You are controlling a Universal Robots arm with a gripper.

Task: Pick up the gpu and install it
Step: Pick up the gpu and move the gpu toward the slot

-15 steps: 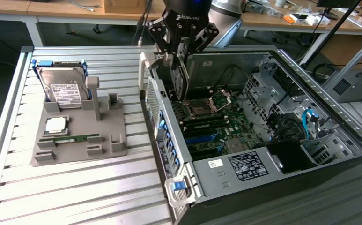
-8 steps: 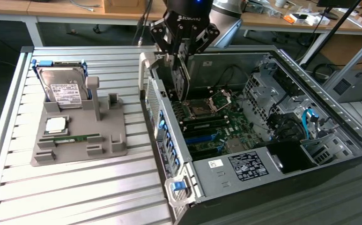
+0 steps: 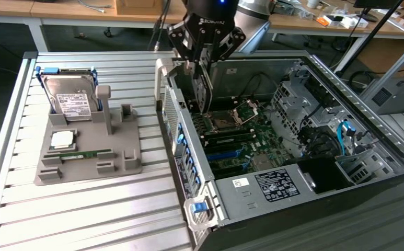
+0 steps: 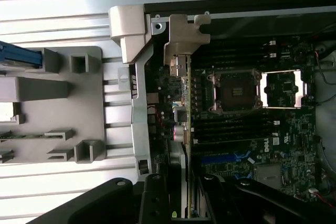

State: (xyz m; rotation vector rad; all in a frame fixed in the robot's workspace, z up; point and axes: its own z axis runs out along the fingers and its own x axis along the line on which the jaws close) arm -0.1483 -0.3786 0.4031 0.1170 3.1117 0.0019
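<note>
My gripper (image 3: 205, 61) is shut on the gpu (image 3: 203, 89), a thin dark card that hangs edge-down inside the open computer case (image 3: 369, 130). Its lower edge is just above the motherboard (image 3: 240, 141), near the case's wall on the exterior view's left. In the wrist view the gpu (image 4: 187, 124) appears edge-on as a thin line, with its silver bracket (image 4: 185, 38) at the far end clear of the case's rear frame. The black fingers (image 4: 155, 198) clamp the card on both sides, and the gripper (image 4: 185, 203) is centred over it.
A grey fixture (image 3: 90, 157) on the slatted table (image 3: 83, 219) holds a silver hard drive (image 3: 72, 102), a processor chip (image 3: 62, 138) and a narrow green memory stick (image 3: 76, 155). The CPU socket (image 4: 239, 90), drive cages and cables crowd the case interior.
</note>
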